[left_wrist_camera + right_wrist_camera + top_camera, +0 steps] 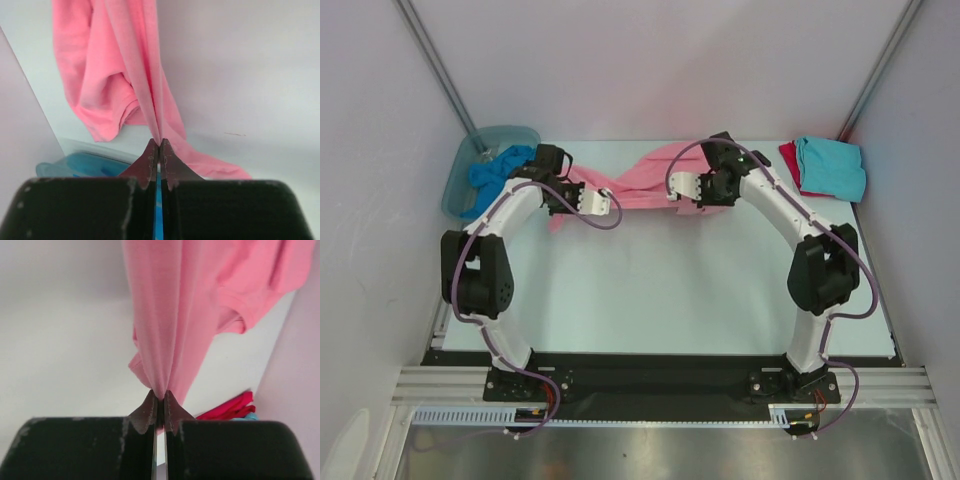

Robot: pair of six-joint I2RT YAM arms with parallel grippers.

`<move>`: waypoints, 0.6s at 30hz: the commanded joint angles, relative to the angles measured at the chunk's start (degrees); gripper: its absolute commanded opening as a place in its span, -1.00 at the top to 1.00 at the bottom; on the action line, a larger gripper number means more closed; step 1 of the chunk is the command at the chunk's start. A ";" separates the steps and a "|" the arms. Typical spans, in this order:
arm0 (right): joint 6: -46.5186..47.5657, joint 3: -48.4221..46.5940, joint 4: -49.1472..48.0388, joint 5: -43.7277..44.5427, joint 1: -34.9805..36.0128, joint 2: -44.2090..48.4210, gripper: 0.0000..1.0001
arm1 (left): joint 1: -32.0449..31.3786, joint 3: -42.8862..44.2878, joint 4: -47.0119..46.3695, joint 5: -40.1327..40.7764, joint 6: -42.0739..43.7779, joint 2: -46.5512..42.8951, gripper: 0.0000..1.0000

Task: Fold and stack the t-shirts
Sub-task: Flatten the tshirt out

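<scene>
Top external view: the light pink t-shirt (642, 183) hangs as a twisted band between both arms, over the far part of the table (670, 290). The left gripper (159, 145) and right gripper (160, 396) each have their jaws pinched together on a gathered edge (probably to spread it flat for folding). The turquoise tee (832, 166) lies over the red tee (787, 158) at far right, seemingly the stack. A blue tee (496, 172) sits in the tub (455, 192).

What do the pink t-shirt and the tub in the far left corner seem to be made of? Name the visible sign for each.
Pink t-shirt: soft matte cloth, probably cotton; it hangs in folds, with a stitched sleeve hem. Tub: probably plastic, smooth and translucent; its grey-blue wall lets light through.
</scene>
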State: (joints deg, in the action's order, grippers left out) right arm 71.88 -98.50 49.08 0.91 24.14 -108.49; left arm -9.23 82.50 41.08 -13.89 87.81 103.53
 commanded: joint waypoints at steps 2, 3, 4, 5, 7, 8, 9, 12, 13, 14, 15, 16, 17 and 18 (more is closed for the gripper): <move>4.06 -1.17 20.41 2.61 -3.31 3.19 1.00 | 1.41 4.07 17.09 0.53 6.40 -3.50 0.99; 4.58 -1.26 21.92 2.35 -3.57 3.02 1.00 | 1.15 4.33 18.84 0.53 7.10 -3.77 1.00; 4.76 -1.26 23.15 1.91 -3.75 2.93 1.00 | 1.06 4.51 20.17 0.62 7.72 -4.12 0.99; 4.76 -1.52 25.69 1.73 -4.10 2.76 1.00 | 1.06 4.69 21.22 0.79 7.99 -4.21 0.99; 5.20 -2.22 28.69 0.77 -4.45 1.97 1.00 | 0.89 5.30 25.00 0.79 8.69 -4.30 0.99; 5.38 -2.57 30.97 0.59 -4.89 1.88 1.00 | 0.80 5.48 26.41 0.71 9.04 -4.21 1.00; 5.73 -2.66 32.03 0.33 -5.07 1.44 1.00 | 0.62 5.74 29.12 0.79 9.65 -4.38 0.99; 6.78 -3.01 35.81 0.33 -5.86 0.47 1.00 | 0.01 5.13 32.38 1.32 10.45 -5.00 1.00; 7.22 -3.28 36.87 0.32 -6.21 0.03 1.00 | -0.25 4.52 32.83 1.50 11.06 -5.35 1.00; 7.49 -3.28 37.83 0.32 -6.47 -0.23 1.00 | -0.34 3.82 33.10 1.76 11.76 -6.31 1.00; 7.92 -2.67 37.84 0.67 -6.74 -0.15 1.00 | -0.43 2.16 33.71 2.37 13.42 -6.93 1.00; 8.71 -2.05 37.76 1.28 -7.00 0.20 1.00 | -0.43 1.36 34.15 2.64 14.57 -7.37 1.00; 9.85 -1.70 37.67 1.46 -7.18 0.29 1.00 | -0.43 0.48 34.33 2.99 15.45 -7.72 1.00; 9.77 -1.96 37.67 0.33 -7.53 0.12 1.00 | -0.52 -0.92 34.68 3.60 16.42 -8.25 1.00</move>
State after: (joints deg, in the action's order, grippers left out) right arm 79.05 -99.92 70.52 -7.18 20.64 -108.66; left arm -11.66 84.20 67.44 -19.22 99.15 99.15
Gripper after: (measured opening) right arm 0.061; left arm 0.010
